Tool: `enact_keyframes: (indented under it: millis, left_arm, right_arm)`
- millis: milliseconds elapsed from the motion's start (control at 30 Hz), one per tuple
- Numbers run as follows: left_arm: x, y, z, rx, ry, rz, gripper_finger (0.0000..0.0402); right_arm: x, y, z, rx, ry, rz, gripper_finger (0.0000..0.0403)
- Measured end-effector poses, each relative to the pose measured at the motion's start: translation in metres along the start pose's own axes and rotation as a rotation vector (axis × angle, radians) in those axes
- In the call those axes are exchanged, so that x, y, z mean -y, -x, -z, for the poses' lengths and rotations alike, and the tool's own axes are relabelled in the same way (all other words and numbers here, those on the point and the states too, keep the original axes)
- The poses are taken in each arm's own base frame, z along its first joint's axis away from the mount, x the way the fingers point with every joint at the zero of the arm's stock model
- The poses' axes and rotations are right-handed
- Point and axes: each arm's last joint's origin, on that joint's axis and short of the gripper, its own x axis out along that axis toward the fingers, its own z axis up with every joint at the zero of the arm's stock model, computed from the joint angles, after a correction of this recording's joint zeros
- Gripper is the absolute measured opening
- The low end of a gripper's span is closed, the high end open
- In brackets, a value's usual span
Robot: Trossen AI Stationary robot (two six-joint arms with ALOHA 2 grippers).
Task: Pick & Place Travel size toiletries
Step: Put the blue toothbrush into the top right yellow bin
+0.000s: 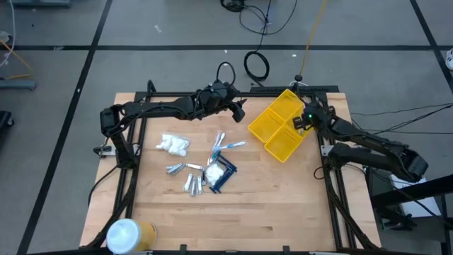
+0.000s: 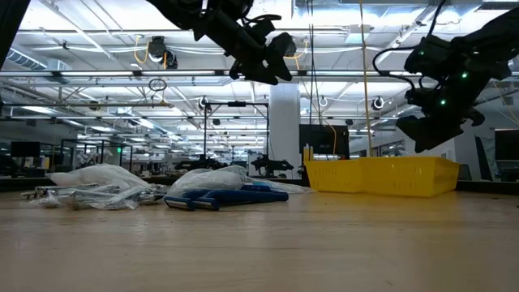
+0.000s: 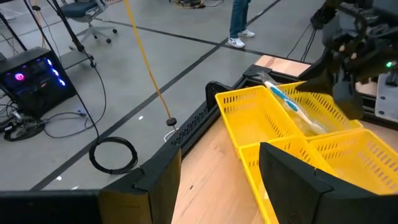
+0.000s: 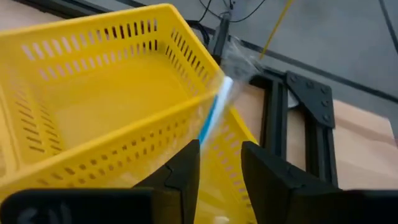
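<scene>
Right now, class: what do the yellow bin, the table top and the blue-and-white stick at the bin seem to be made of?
Yellow bin: looks like moulded plastic, slightly glossy, with slotted walls.
Table top: pale wood, apparently butcher-block, matte, with visible plank lines.
Blue-and-white stick: probably plastic, inside a clear crinkly film wrapper; it looks like a toothbrush, but I cannot be sure.

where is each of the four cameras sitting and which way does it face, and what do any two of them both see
High view: above the table, looking straight down; both arms, yellow bin, pile of toiletries.
Low view: at tabletop height, looking level across into the room; both arms hang from above.
Left wrist view: on the left arm, looking past its own open fingers at the bin; the right arm shows beyond.
Right wrist view: on the right arm, above the bin's rim; right gripper.
Shared: both wrist views show the bin and a white-and-blue toothbrush in it.
</scene>
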Motion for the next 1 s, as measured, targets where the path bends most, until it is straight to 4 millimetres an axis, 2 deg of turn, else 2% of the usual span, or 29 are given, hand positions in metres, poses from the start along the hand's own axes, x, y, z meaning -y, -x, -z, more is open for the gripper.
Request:
enact_keyframes:
  millis: [67, 200, 300, 400, 500, 600, 733, 900, 1000]
  left_arm:
    - [0.0, 0.0, 0.002, -0.023, -0.027, 0.0, 0.0214]
    - [0.004, 0.002, 0.014, -0.136, -0.155, 0.043, 0.0214]
    - [0.01, 0.007, 0.031, -0.301, -0.27, 0.125, 0.0214]
    - [0.017, 0.009, 0.047, -0.436, -0.292, 0.196, 0.0214]
    - [0.03, 0.008, 0.052, -0.447, -0.257, 0.281, 0.0214]
    - [0.047, 0.002, 0.062, -0.448, -0.293, 0.351, 0.0214]
    - [0.066, -0.007, 0.089, -0.541, -0.373, 0.398, 0.0214]
    - [0.078, -0.011, 0.113, -0.653, -0.395, 0.411, 0.0214]
    - [0.079, -0.009, 0.117, -0.694, -0.367, 0.382, 0.0214]
  right_arm:
    - [0.0, 0.004, -0.001, 0.007, -0.019, -0.075, 0.0103]
    - [-0.004, 0.014, -0.007, 0.045, -0.055, -0.344, 0.0103]
    - [-0.007, 0.021, -0.013, 0.103, -0.035, -0.531, 0.0108]
    - [-0.012, 0.027, -0.018, 0.156, -0.005, -0.661, 0.0115]
    - [-0.019, 0.034, -0.023, 0.246, 0.072, -0.765, 0.0123]
    - [-0.027, 0.043, -0.03, 0.384, 0.183, -0.863, 0.0133]
    - [-0.038, 0.055, -0.033, 0.504, 0.281, -1.014, 0.0155]
    - [-0.049, 0.063, -0.03, 0.525, 0.331, -1.085, 0.0194]
    - [-0.053, 0.065, -0.028, 0.529, 0.344, -1.112, 0.0214]
